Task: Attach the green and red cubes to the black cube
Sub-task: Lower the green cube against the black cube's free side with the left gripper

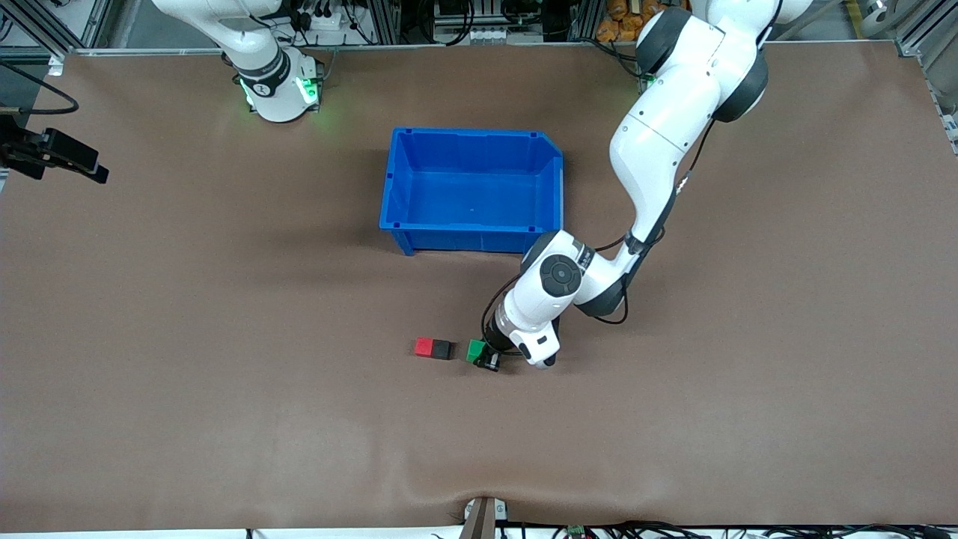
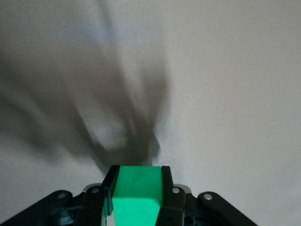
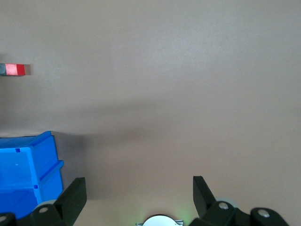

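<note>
The red cube (image 1: 424, 346) and the black cube (image 1: 442, 349) sit side by side, touching, on the brown table, nearer the front camera than the blue bin. The green cube (image 1: 475, 349) is low at the table, a small gap from the black cube on the side toward the left arm's end. My left gripper (image 1: 485, 359) is shut on it. In the left wrist view the green cube (image 2: 136, 193) fills the space between the black fingers (image 2: 165, 188) of my left gripper (image 2: 138, 172). My right gripper (image 3: 138, 183) waits open and empty, high over the table near its base; from there the red cube (image 3: 18, 70) shows small.
The blue bin (image 1: 397, 187) stands open and empty in the middle of the table, between the arms' bases and the cubes. It also shows in the right wrist view as the blue bin (image 3: 44, 155). My black right gripper juts in over the table's edge at the right arm's end.
</note>
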Controlling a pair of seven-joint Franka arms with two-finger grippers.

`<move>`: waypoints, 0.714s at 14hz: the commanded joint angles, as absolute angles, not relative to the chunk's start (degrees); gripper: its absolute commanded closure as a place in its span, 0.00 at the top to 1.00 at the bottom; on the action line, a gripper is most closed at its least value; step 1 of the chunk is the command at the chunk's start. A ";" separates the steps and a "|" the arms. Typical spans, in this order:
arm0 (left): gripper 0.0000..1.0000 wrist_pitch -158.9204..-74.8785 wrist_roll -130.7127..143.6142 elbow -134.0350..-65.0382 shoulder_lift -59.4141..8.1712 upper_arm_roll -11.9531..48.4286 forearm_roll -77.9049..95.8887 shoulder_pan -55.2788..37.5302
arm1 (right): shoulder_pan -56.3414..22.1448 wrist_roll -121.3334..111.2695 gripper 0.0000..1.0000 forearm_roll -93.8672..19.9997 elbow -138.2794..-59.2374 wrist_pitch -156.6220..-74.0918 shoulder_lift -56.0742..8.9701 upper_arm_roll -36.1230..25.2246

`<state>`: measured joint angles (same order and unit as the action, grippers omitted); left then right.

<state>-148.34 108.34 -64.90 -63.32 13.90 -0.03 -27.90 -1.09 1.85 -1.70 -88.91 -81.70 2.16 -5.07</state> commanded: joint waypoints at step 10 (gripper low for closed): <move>0.00 -153.11 111.62 -60.03 -67.76 13.18 0.70 -31.46 | -0.62 2.37 1.00 -1.23 -87.63 -80.60 1.49 -5.01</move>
